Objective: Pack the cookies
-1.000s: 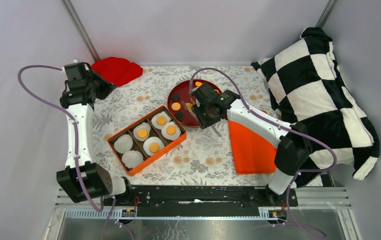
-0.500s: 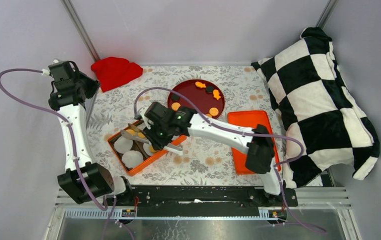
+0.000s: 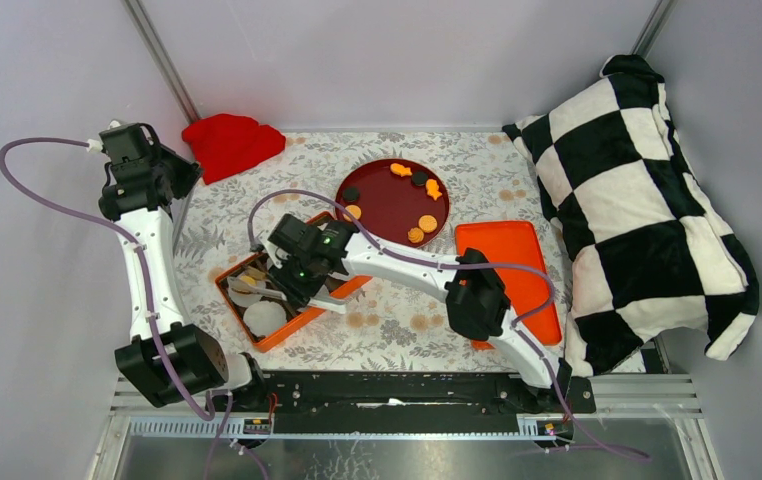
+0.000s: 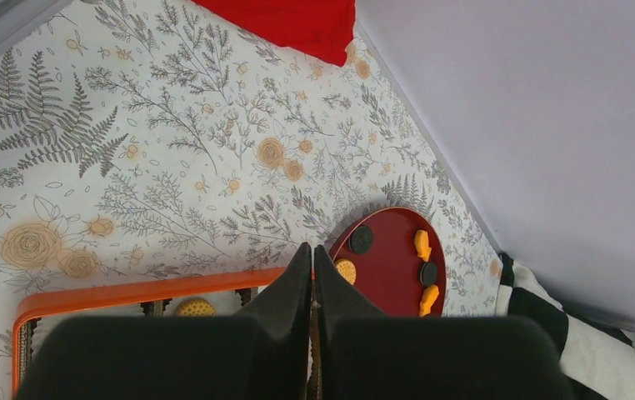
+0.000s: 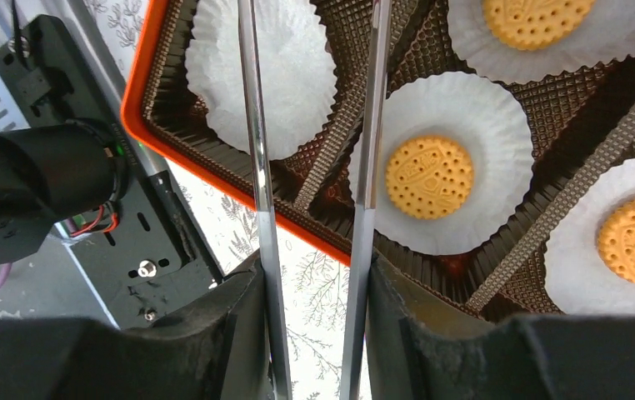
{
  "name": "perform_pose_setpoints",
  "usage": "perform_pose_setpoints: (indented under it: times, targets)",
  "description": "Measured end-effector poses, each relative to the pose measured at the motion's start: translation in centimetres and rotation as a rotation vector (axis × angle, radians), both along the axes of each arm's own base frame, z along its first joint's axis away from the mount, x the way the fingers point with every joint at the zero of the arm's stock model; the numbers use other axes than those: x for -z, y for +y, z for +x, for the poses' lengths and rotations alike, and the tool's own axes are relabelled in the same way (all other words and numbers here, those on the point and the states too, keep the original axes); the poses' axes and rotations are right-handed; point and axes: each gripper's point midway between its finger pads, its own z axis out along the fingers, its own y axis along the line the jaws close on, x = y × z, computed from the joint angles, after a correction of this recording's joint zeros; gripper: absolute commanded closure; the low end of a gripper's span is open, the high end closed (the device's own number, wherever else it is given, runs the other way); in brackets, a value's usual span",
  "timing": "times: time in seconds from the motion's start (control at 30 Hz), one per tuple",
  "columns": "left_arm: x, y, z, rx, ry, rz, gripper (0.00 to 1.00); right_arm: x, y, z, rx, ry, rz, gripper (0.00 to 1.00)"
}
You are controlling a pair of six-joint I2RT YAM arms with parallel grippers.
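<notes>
comparing the top view with a second ago: the right gripper (image 3: 292,272) has left the plate (image 3: 392,205) and swung across to the left end of the box (image 3: 292,328), moving further left in the last half second. it is clamped on tongs (image 3: 257,291), whose tips now lie at that end, just beside an empty liner (image 3: 264,318). an orange patch shows by the tips, but whether it is a cookie in the tongs or one already set down cannot be told. judgement: a transfer is at the drop stage, not a pick. cookies (image 3: 427,222) remain on the plate, well apart from this gripper, so further trips look necessary. the left gripper (image 3: 172,178) stays parked at the far left corner, away from the box. left wrist view: its fingers (image 4: 281,292) are pressed together on nothing, with the box rim and plate beyond them. right wrist view: the fingers (image 5: 214,333) pinch the tongs, whose two blades run up out of frame with a gap between them and nothing in the gap as far as shown; the tips are hidden. the left blade crosses the empty liner. the right blade runs along a divider, with a cookie in its liner just beside it on the right, not touching. two more cookies in liners sit at the upper and right edges.
</notes>
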Motion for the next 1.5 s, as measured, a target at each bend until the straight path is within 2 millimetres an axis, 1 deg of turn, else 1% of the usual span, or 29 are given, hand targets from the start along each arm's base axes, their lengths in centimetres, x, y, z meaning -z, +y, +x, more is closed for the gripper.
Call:
perform_pose_setpoints:
  times: [0.13, 0.23, 0.37, 0.43, 0.6, 0.7, 0.77, 0.8, 0.87, 0.97, 1.03, 1.17, 1.2, 1.23, 1.27, 1.3, 1.33, 1.43, 1.5]
  targets:
    - [0.0, 0.0, 0.0, 0.003, 0.001, 0.003, 0.95, 1.3, 0.0, 0.1, 0.001, 0.003, -0.022, 0.49]
    - [0.2, 0.0, 0.0, 0.007, 0.003, 0.003, 0.94, 1.6, 0.1, 0.5, 0.007, -0.016, -0.025, 0.42]
    - [0.8, -0.2, -0.1, 0.017, 0.014, -0.003, 0.93, 1.3, 0.8, 1.2, 0.005, -0.05, 0.004, 0.41]
    - [0.9, -0.3, -0.1, 0.025, 0.013, -0.003, 0.93, 1.2, 0.9, 1.4, 0.004, -0.06, 0.009, 0.44]
    - [0.3, -0.5, -0.3, 0.037, -0.009, 0.01, 0.93, 1.3, 1.1, 2.0, 0.019, -0.09, 0.017, 0.47]
    - [-0.1, -0.6, -0.4, 0.04, -0.021, 0.014, 0.93, 1.5, 0.5, 2.1, 0.031, -0.106, 0.01, 0.48]
    - [-0.3, -0.7, -0.5, 0.043, -0.028, 0.015, 0.93, 1.1, -0.3, 2.0, 0.038, -0.117, 0.006, 0.48]
    - [-0.5, -0.8, -0.5, 0.045, -0.032, 0.015, 0.93, 0.8, -0.7, 2.0, 0.044, -0.126, 0.006, 0.48]
    - [-0.8, -0.9, -0.6, 0.048, -0.041, 0.017, 0.92, -0.6, -1.9, 2.1, 0.065, -0.159, 0.012, 0.49]
    - [-1.2, -1.1, -0.8, 0.052, -0.054, 0.021, 0.92, -3.9, -4.1, 2.3, 0.109, -0.223, 0.041, 0.5]
    - [-1.4, -1.2, -0.9, 0.055, -0.061, 0.022, 0.92, -6.6, -5.8, 2.6, 0.147, -0.278, 0.073, 0.5]
    - [-1.1, -1.4, -0.8, 0.067, -0.066, 0.015, 0.92, -11.4, -9.4, 3.9, 0.25, -0.404, 0.123, 0.5]
    - [-0.9, -1.5, -0.8, 0.071, -0.063, 0.011, 0.92, -12.0, -10.3, 4.5, 0.281, -0.43, 0.126, 0.5]
    - [-0.6, -1.5, -0.8, 0.074, -0.058, 0.007, 0.92, -12.2, -11.0, 5.0, 0.303, -0.445, 0.123, 0.5]
    - [-0.4, -1.6, -0.8, 0.076, -0.054, 0.003, 0.92, -12.1, -11.6, 5.5, 0.324, -0.455, 0.114, 0.5]
    - [-0.3, -1.6, -0.7, 0.078, -0.051, 0.001, 0.92, -11.6, -12.5, 6.3, 0.349, -0.462, 0.096, 0.5]
    - [-0.2, -1.6, -0.7, 0.08, -0.05, -0.002, 0.92, -10.6, -13.5, 7.1, 0.374, -0.464, 0.065, 0.5]
    - [-0.1, -1.7, -0.7, 0.084, -0.05, -0.004, 0.92, -6.7, -16.5, 8.9, 0.426, -0.446, -0.049, 0.5]
    - [-0.1, -1.7, -0.6, 0.085, -0.052, -0.003, 0.92, -3.6, -18.4, 10.0, 0.453, -0.419, -0.135, 0.5]
